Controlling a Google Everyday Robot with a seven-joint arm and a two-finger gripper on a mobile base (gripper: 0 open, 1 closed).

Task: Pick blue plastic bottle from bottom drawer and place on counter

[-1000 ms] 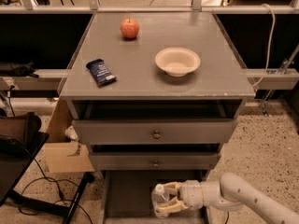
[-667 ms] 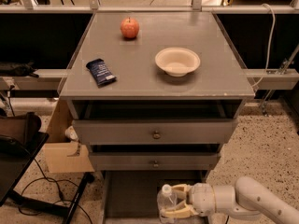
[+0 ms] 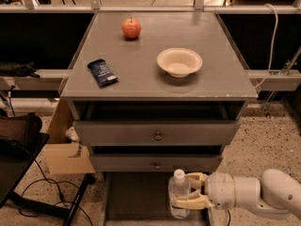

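The blue plastic bottle (image 3: 179,193), clear with a white cap, stands upright over the open bottom drawer (image 3: 136,197) at the lower middle of the camera view. My gripper (image 3: 190,190) reaches in from the right on a white arm, its cream fingers (image 3: 193,201) closed around the bottle's body. The counter (image 3: 155,74) is the grey cabinet top above, well above the bottle.
On the counter lie a red apple (image 3: 131,28) at the back, a dark blue snack packet (image 3: 102,72) at the left and a cream bowl (image 3: 179,61) at the right. Two upper drawers (image 3: 157,135) with knobs stick out slightly. A cardboard box (image 3: 66,149) and cables sit on the floor left.
My gripper and the bottle have risen and shifted slightly right over the bottom drawer, and the bottle now stands more upright with its cap showing. Counter items have not moved.
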